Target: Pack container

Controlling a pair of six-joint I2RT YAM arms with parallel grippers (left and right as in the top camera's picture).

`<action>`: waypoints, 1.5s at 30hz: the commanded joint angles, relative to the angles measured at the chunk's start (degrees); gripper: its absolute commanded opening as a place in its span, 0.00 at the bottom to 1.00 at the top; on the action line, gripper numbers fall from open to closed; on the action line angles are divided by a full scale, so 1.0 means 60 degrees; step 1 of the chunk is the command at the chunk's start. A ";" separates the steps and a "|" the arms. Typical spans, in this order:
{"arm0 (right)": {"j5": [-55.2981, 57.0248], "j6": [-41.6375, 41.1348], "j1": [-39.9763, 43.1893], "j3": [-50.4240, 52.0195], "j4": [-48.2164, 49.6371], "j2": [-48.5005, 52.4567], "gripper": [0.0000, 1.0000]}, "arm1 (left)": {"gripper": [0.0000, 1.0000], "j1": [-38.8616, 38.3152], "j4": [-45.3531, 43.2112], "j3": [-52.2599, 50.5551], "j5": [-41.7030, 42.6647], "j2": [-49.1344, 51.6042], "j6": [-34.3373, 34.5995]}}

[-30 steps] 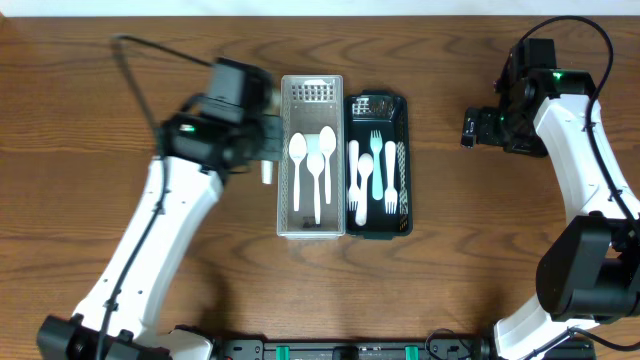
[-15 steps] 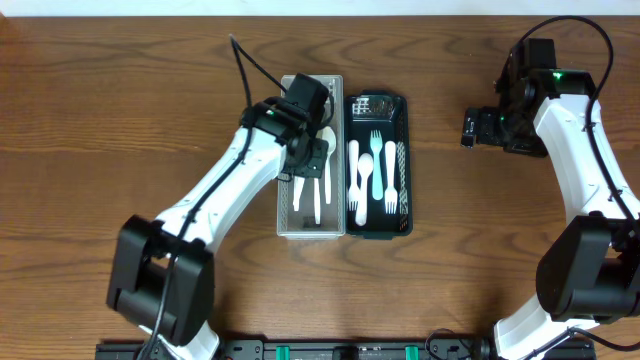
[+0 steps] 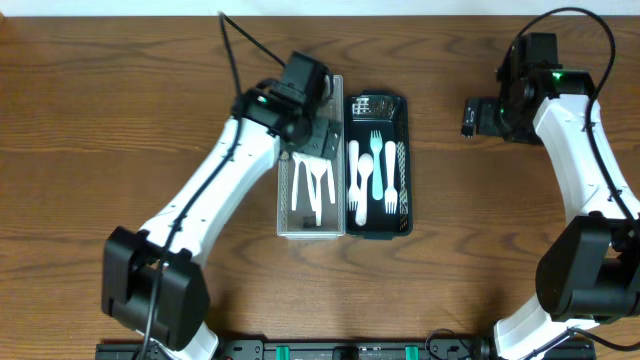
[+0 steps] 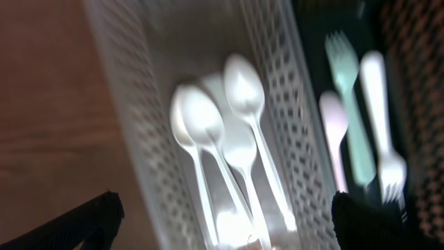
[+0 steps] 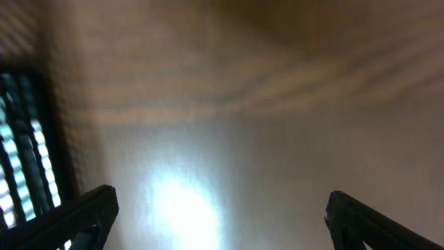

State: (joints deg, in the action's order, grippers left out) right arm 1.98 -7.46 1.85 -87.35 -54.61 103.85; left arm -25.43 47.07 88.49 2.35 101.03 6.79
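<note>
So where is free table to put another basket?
Bare table lies left of the left arm, and between the black basket and the right arm. The strip in front of both baskets is free too. Crowded: the clear basket, under the left arm.

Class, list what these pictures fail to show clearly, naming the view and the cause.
1. Overhead: the left gripper covers the bowls of the spoons in the clear basket.
2. Left wrist: motion blur smears the forks; the right edge cuts off the black tray.
3. Right wrist: blur and glare wash out the table.
</note>
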 commanded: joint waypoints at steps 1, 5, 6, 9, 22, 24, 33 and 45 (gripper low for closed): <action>0.0098 0.0506 -0.0270 -0.0262 0.0885 -0.0423 0.99 | 0.98 0.0903 -0.0095 0.0772 -0.0368 -0.0535 -0.0200; 0.0091 0.0557 -0.0481 -0.0423 0.3104 -0.0433 0.99 | 0.98 0.2430 -0.1344 0.0914 -0.0554 -0.0688 -0.0200; 0.0087 0.0554 -0.0528 -0.0423 0.3701 -0.0433 0.99 | 0.98 0.2845 -0.1898 0.0911 -0.0667 -0.0674 -0.0200; 0.0091 0.0554 -0.0681 -0.0423 0.5450 -0.0433 0.99 | 0.98 0.4098 -0.3938 0.0911 -0.0729 -0.0543 -0.0200; 0.0135 0.2860 -0.0685 -0.0189 0.6379 -0.0943 0.99 | 0.98 0.5475 -0.4969 -0.0262 -0.0466 -0.1657 -0.0951; 0.0135 0.2860 -0.0670 0.0175 0.6400 -0.1501 0.99 | 0.98 0.5457 -0.5337 -0.1344 -0.0463 -0.2488 -0.0954; 0.0539 0.2142 -0.0659 0.4302 0.8572 -0.5056 0.99 | 0.98 0.4921 -0.8455 -0.7038 -0.0466 -0.7614 -0.0954; 0.1530 0.0109 -0.0787 0.9402 0.9125 -0.8761 0.99 | 0.98 0.4823 -0.6641 -1.0448 -0.0466 -1.2488 -0.0951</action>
State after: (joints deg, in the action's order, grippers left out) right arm 9.43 -2.02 -2.13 -34.04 -1.19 55.68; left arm 3.64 7.57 27.00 -0.36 30.44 1.43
